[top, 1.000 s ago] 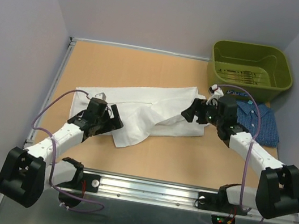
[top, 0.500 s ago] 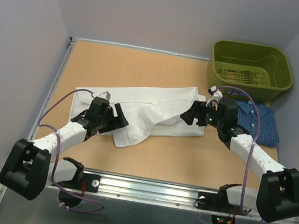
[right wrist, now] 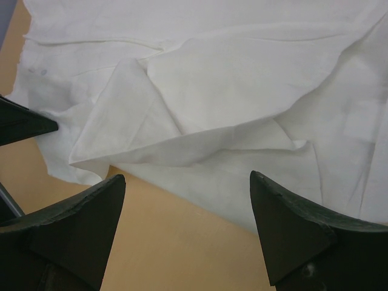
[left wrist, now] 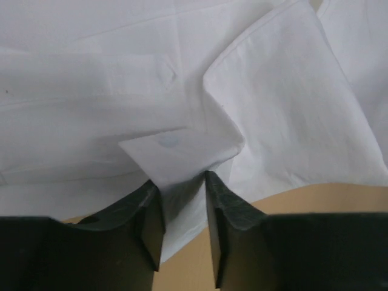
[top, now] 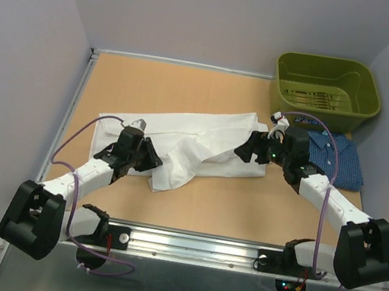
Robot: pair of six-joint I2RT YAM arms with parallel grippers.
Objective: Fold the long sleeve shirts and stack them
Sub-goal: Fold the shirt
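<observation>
The white shirt (top: pixel 195 142) lies crumpled across the middle of the table, seen close up in the left wrist view (left wrist: pixel 273 91) and the right wrist view (right wrist: pixel 230 79). My left gripper (top: pixel 149 154) is at its near left edge, and a fold of white cloth is pinched between the jaws (left wrist: pixel 182 188). My right gripper (top: pixel 248 148) hovers open over the shirt's near right edge (right wrist: pixel 188 194), with nothing between its fingers. The dark blue patterned shirt (top: pixel 341 159) lies folded at the right, partly hidden behind the right arm.
An olive-green bin (top: pixel 328 61) stands at the back right corner, just behind the blue shirt. Bare wooden table (top: pixel 188 92) shows behind the white shirt and along the near edge. Grey walls close in the back and sides.
The left gripper has slid a little right onto the shirt's edge and closed from wide open onto a fold of cloth. The right arm has stayed almost still and stays open.
</observation>
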